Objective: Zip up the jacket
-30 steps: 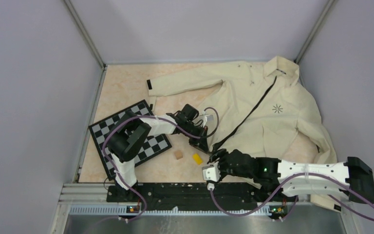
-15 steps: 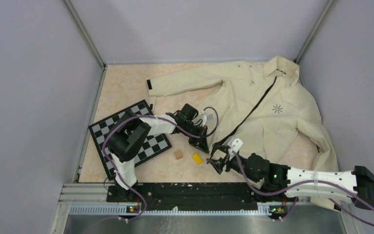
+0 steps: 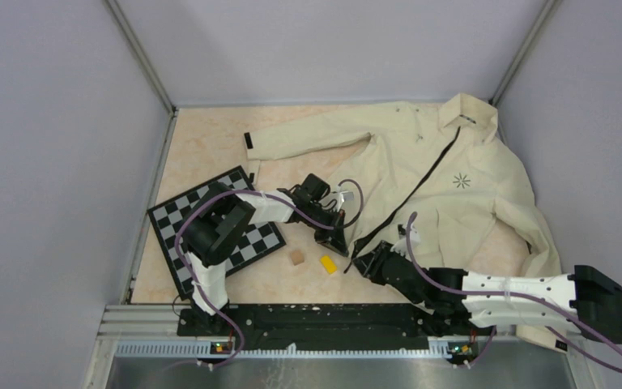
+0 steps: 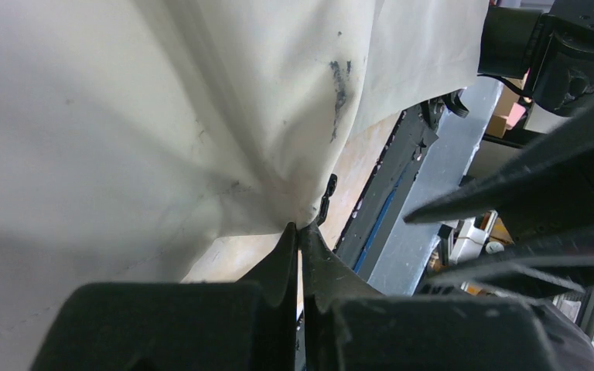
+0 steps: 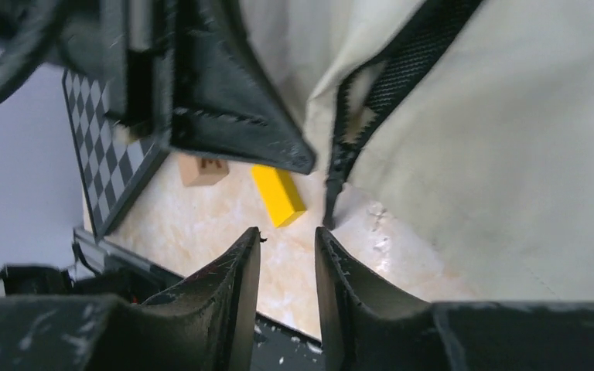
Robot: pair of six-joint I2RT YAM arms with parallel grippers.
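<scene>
The cream jacket [image 3: 453, 194] lies spread at the back right, its dark zipper [image 3: 421, 182] running from the collar down to the hem. My left gripper [image 3: 336, 241] is shut on the jacket's bottom hem beside the zipper's lower end; in the left wrist view its jaws [image 4: 299, 229] pinch a fold of cream fabric [image 4: 124, 116]. My right gripper [image 3: 362, 263] sits just right of it at the hem. In the right wrist view it [image 5: 288, 236] is open a little and empty, low over the table, with the zipper's end [image 5: 340, 154] just ahead.
A yellow block [image 3: 328, 263] and a small wooden block [image 3: 296, 257] lie on the table left of my right gripper, also in the right wrist view [image 5: 278, 195]. A checkerboard [image 3: 263, 239] lies under my left arm. Walls enclose the table.
My right arm has turned its wrist, the gripper staying near the jacket hem. My left gripper has kept its hold.
</scene>
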